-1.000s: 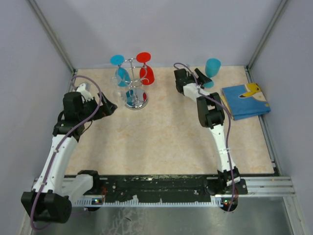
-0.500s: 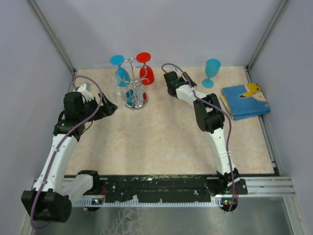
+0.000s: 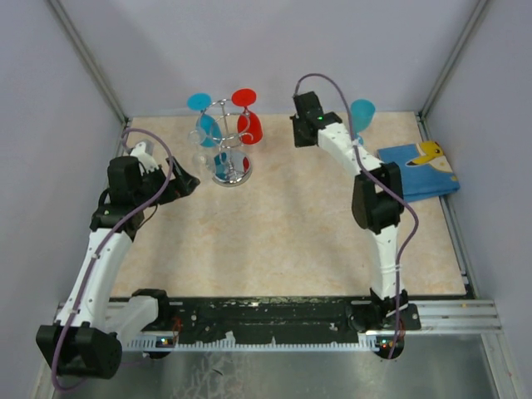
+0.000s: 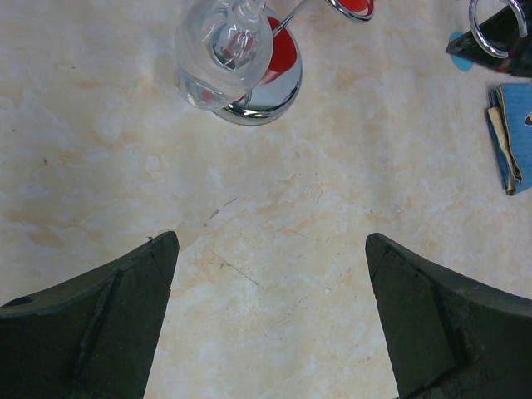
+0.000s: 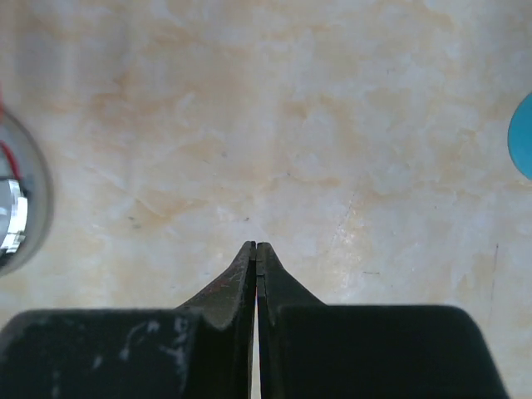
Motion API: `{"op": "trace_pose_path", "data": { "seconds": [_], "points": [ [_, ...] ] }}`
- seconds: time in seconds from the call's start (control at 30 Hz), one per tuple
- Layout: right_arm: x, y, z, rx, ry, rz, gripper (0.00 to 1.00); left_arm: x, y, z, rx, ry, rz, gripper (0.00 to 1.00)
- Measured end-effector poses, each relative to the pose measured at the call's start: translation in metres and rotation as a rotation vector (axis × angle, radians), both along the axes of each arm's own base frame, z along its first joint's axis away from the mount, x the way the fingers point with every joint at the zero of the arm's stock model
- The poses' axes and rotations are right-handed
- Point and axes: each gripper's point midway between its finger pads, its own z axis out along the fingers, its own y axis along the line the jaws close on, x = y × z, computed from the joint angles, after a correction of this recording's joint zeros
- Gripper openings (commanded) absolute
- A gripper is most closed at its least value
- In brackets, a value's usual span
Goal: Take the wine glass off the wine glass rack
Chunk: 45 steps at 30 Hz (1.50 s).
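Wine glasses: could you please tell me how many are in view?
4: blue glass and red glass hang on the rack, clear glass hangs on its left side, teal glass stands by the right arm; more may be hidden.

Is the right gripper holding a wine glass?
No: the right gripper is shut with nothing between its fingertips, over the tabletop.

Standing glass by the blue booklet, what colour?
The standing glass is turquoise; it shows best in the top external view.
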Motion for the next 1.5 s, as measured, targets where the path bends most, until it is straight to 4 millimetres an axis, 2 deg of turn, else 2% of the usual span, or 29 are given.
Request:
{"op": "trace_pose_path", "data": {
  "seconds": [0.07, 0.13, 0.23, 0.37, 0.43, 0.5, 0.53, 0.67, 0.83, 0.9, 1.03, 1.5],
  "points": [
    [0.003, -0.001, 0.028, 0.124, -0.018, -0.023, 0.01, -0.001, 0.0, 0.001, -0.001, -0.005, 0.001, 1.0],
    [0.003, -0.002, 0.056, 0.239, -0.032, -0.036, 0.09, -0.001, 0.0, 0.003, -0.003, -0.008, 0.002, 1.0],
    [0.007, 0.002, 0.1, 0.429, -0.047, -0.023, 0.13, -0.001, 0.0, 0.003, -0.005, -0.009, 0.002, 1.0],
    [0.034, 0.026, 0.179, 0.704, -0.117, 0.085, 0.2, -0.002, -0.001, 0.004, -0.012, -0.008, -0.002, 1.0],
    [0.047, 0.04, 0.216, 0.825, -0.172, 0.162, 0.28, -0.002, -0.002, 0.004, -0.016, -0.006, -0.002, 1.0],
    [0.048, 0.051, 0.233, 0.919, -0.176, 0.225, 0.35, -0.002, -0.002, 0.004, -0.019, -0.006, -0.003, 1.0],
    [0.046, 0.055, 0.234, 0.954, -0.155, 0.242, 0.38, -0.002, -0.002, 0.004, -0.02, -0.006, -0.003, 1.0],
    [0.041, 0.071, 0.212, 1.04, -0.039, 0.271, 0.47, -0.002, -0.002, 0.004, -0.02, -0.006, -0.003, 1.0],
    [0.045, 0.086, 0.183, 1.089, 0.049, 0.276, 0.49, -0.002, -0.002, 0.004, -0.02, -0.005, -0.003, 1.0],
    [0.045, 0.091, 0.178, 1.102, 0.068, 0.276, 0.49, -0.001, -0.003, 0.003, -0.02, -0.002, -0.003, 1.0],
    [0.046, 0.1, 0.177, 1.128, 0.073, 0.294, 0.48, -0.001, -0.002, 0.002, -0.019, 0.001, -0.003, 1.0],
    [0.035, 0.14, 0.193, 1.183, 0.044, 0.382, 0.45, 0.0, 0.0, 0.001, -0.005, -0.002, 0.005, 1.0]
  ]
}}
